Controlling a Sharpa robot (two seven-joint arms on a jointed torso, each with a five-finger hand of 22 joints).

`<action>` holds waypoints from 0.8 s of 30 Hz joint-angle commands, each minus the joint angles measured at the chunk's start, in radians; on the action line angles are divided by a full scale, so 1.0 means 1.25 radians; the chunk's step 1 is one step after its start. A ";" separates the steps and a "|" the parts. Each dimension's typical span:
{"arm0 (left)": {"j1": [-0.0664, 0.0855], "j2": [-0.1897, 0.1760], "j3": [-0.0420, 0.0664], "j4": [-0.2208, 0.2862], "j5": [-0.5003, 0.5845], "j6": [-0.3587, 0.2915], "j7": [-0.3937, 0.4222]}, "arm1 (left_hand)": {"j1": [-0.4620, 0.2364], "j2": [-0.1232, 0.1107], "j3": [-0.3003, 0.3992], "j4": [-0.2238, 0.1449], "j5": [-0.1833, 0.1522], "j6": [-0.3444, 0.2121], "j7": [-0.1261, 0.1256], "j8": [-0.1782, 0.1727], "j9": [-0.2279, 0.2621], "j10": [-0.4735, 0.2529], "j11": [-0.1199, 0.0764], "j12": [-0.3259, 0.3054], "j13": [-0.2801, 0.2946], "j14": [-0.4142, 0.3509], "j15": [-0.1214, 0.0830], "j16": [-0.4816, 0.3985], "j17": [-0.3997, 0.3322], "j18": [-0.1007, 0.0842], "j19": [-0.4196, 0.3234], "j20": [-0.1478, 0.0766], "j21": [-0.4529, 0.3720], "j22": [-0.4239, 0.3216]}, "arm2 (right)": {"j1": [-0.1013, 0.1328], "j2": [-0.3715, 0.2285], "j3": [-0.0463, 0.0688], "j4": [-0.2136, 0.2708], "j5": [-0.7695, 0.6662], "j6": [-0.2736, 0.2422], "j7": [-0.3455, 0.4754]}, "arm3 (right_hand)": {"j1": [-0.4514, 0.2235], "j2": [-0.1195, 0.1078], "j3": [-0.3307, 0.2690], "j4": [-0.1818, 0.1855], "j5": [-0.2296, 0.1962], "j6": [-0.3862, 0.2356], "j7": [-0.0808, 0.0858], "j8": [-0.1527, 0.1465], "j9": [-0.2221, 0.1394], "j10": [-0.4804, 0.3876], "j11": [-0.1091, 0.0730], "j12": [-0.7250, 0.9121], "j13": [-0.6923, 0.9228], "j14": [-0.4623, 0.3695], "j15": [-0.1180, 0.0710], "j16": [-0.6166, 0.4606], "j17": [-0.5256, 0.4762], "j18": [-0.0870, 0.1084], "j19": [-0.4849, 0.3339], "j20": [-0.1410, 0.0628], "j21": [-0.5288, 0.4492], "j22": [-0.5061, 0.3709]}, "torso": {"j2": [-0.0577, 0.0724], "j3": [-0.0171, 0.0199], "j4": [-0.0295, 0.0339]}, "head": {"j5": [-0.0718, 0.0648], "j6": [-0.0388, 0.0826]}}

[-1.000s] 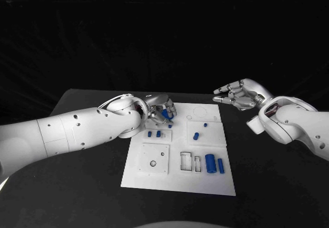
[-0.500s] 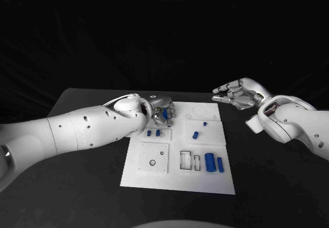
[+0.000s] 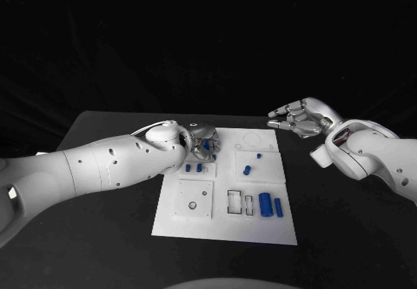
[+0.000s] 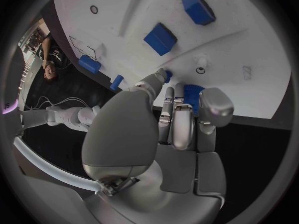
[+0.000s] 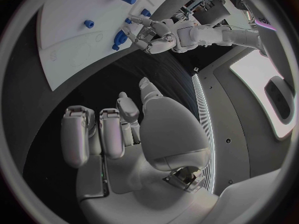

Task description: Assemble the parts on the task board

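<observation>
The white task board lies in the middle of the black table. Over its far left corner my left hand grips a blue part; the left wrist view shows the fingers wrapped round that blue part just above the board. Two small blue parts stand right below the hand. My right hand hovers off the board's far right corner, fingers loosely bent and apart, holding nothing. The right wrist view shows its empty palm above the dark table.
Two small blue pegs sit in the square plate at the board's right, and two bigger blue cylinders stand near the front right beside empty rectangular slots. A square plate with a round hole lies at the front left.
My left arm has rolled and its hand has sunk slightly toward the board's far left corner, still holding the blue part. The right hand has barely moved.
</observation>
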 commanded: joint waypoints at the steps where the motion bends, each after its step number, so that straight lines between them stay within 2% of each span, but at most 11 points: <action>1: -0.002 0.003 0.000 -0.002 -0.010 0.017 0.005 | -0.004 0.004 0.009 -0.001 0.000 0.009 0.000 -0.003 -0.001 0.007 0.001 -0.005 -0.002 0.038 -0.002 -0.001 -0.001 -0.005 0.003 -0.005 -0.003 0.000 | 0.000 0.000 0.000 0.001 0.001 0.004 0.006 | -0.001 0.006 -0.004 0.001 0.005 -0.003 -0.003 0.003 0.000 -0.001 0.000 0.001 0.001 0.058 -0.002 0.001 0.123 0.005 -0.006 0.000 -0.004 0.001 | 0.000 -0.0001 0.0003 | -0.001 -0.003; 17: -0.007 0.007 0.000 -0.004 -0.010 0.026 0.020 | 0.004 0.021 0.056 -0.014 0.000 0.053 -0.008 -0.008 -0.002 0.062 -0.009 -0.024 -0.014 0.039 -0.009 0.006 -0.002 -0.008 0.009 -0.009 0.003 0.014 | 0.000 0.000 0.000 0.003 0.001 0.006 0.005 | 0.000 0.007 -0.004 0.001 0.006 -0.002 -0.003 0.004 0.001 0.000 0.000 0.002 0.002 0.058 -0.003 0.001 0.123 0.005 -0.006 0.000 -0.004 0.001 | -0.001 0.0004 0.0005 | -0.002 -0.007; 18: -0.008 0.007 0.000 -0.004 -0.010 0.028 0.021 | 0.001 0.021 0.060 -0.015 0.000 0.056 -0.009 -0.010 -0.002 0.066 -0.010 -0.028 -0.016 0.037 -0.010 -0.002 -0.015 -0.017 0.019 -0.010 0.045 0.059 | 0.000 0.000 0.000 0.003 0.001 0.006 0.005 | 0.000 0.007 -0.004 0.001 0.006 -0.002 -0.003 0.004 0.001 0.000 0.000 0.002 0.002 0.058 -0.003 0.001 0.123 0.005 -0.006 0.000 -0.004 0.001 | -0.002 0.0006 0.0005 | -0.001 -0.007; 19: -0.008 0.008 0.000 -0.004 -0.010 0.028 0.022 | 0.000 0.021 0.062 -0.015 0.000 0.058 -0.010 -0.010 -0.002 0.069 -0.011 -0.030 -0.016 0.036 -0.010 -0.005 -0.020 -0.019 0.021 -0.010 0.055 0.070 | 0.000 0.000 0.000 0.003 0.001 0.006 0.005 | 0.000 0.007 -0.004 0.001 0.006 -0.002 -0.003 0.004 0.001 0.000 0.000 0.002 0.002 0.058 -0.003 0.001 0.123 0.005 -0.006 0.000 -0.004 0.001 | -0.002 0.0004 0.0005 | -0.001 -0.007; 24: -0.009 0.009 0.000 -0.007 -0.010 0.039 0.019 | -0.005 0.020 0.068 -0.017 0.000 0.060 -0.010 -0.016 -0.004 0.073 -0.011 -0.041 -0.020 0.036 -0.011 -0.007 -0.026 -0.020 0.023 -0.012 0.059 0.075 | 0.000 0.000 0.000 0.003 0.001 0.006 0.005 | 0.000 0.007 -0.004 0.001 0.006 -0.002 -0.003 0.004 0.001 0.000 0.000 0.002 0.002 0.058 -0.003 0.001 0.123 0.005 -0.006 0.000 -0.004 0.001 | -0.001 0.0008 0.0010 | 0.000 -0.008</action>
